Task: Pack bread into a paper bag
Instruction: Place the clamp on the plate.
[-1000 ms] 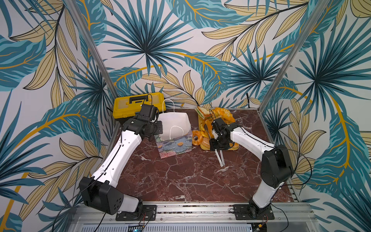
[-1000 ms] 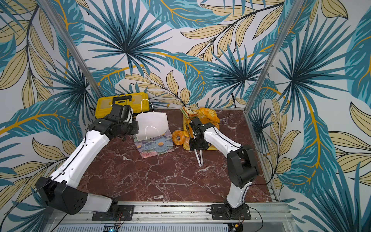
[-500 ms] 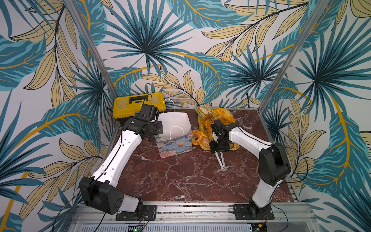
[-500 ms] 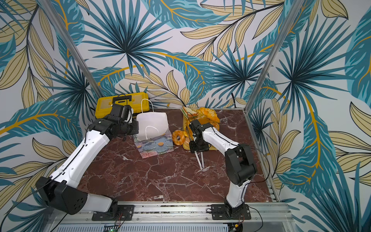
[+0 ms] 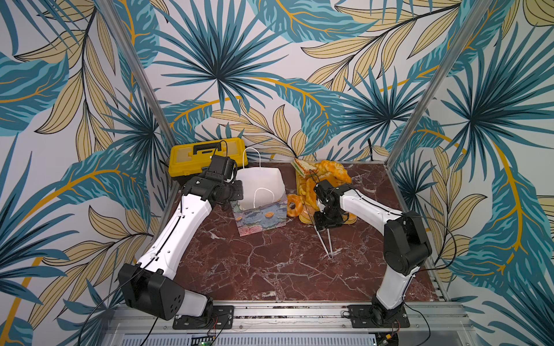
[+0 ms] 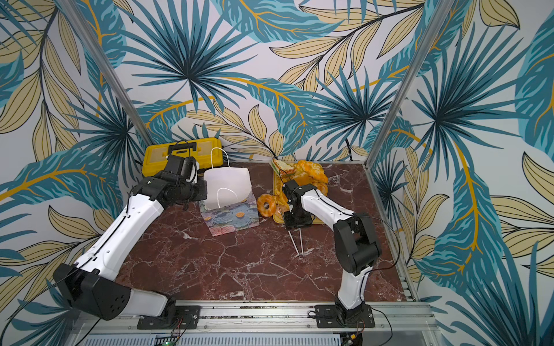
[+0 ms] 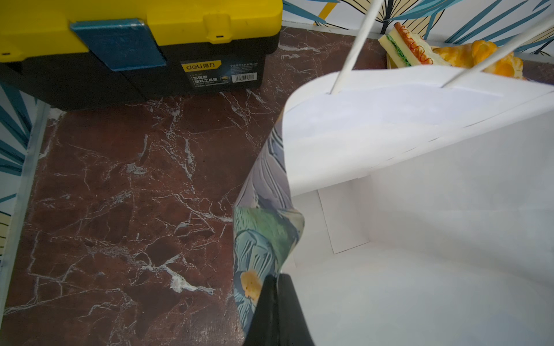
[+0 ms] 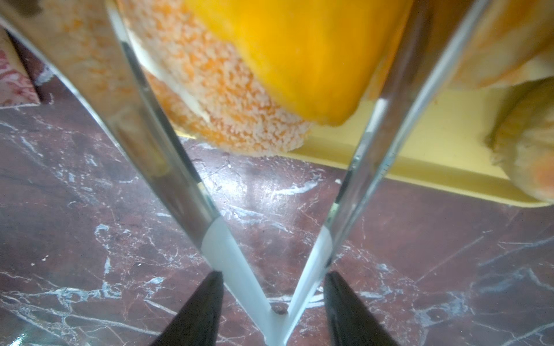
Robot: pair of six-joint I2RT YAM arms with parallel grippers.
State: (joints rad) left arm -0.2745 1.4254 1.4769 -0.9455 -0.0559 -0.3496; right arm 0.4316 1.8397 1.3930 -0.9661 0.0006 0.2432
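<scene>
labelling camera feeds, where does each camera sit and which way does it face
Top views: high over the front edge, looking down at the marble table; left arm and right arm show whole.
Left wrist: on the left arm, past the left gripper into the paper bag; toolbox alongside.
Right wrist: on the right arm, along the right gripper and tongs at bread on the yellow tray.
Shared: left wrist and top views both show the sandwich.

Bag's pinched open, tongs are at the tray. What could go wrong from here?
The right pincer grips the tongs near their hinge, so the bread, once squeezed between the smooth blades, may slip out. The left pincer holds the bag by one crumpled edge; the mouth could sag shut. The doughnut, on edge between bag and tray, could get knocked.
</scene>
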